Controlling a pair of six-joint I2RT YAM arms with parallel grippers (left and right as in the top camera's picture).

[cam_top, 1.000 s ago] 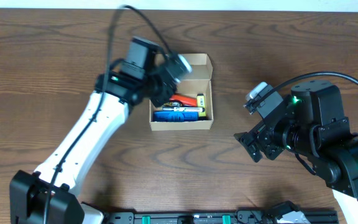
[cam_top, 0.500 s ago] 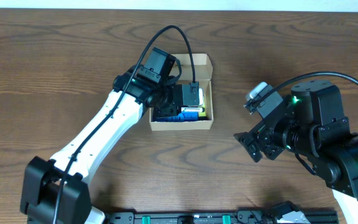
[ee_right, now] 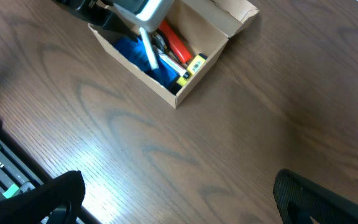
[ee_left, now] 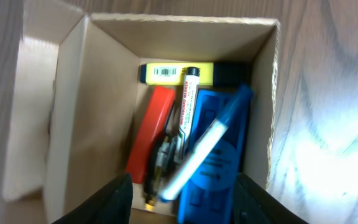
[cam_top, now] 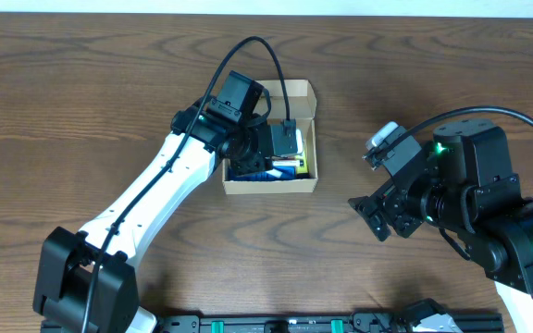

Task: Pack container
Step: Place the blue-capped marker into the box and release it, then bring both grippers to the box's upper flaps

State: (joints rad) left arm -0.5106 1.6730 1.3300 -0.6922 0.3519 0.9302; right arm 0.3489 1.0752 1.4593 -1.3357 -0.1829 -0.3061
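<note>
The container, a tan cardboard box [cam_top: 271,186] with its flap lid [cam_top: 291,96] open, stands mid-table; it also shows in the left wrist view [ee_left: 79,112] and the right wrist view [ee_right: 205,70]. Inside lie a yellow item [ee_left: 166,73], a red item [ee_left: 153,134], a black marker [ee_left: 188,106] and a blue item [ee_left: 225,174]. A blue-and-white pen [ee_left: 207,146] leans slanted over them, blurred, touching neither finger. My left gripper [cam_top: 285,143] hovers over the box, fingers open [ee_left: 185,202]. My right gripper [cam_top: 370,219] is open and empty above bare table [ee_right: 185,205].
The brown wooden table [cam_top: 81,83] surrounds the box. The left arm [cam_top: 169,185] slants from the front left to the box. The right arm's bulk [cam_top: 489,213] fills the right side. A black rail [cam_top: 276,324] runs along the front edge.
My left gripper swung from the box's left rim to over its inside, and has barely moved since. The right arm has not moved.
</note>
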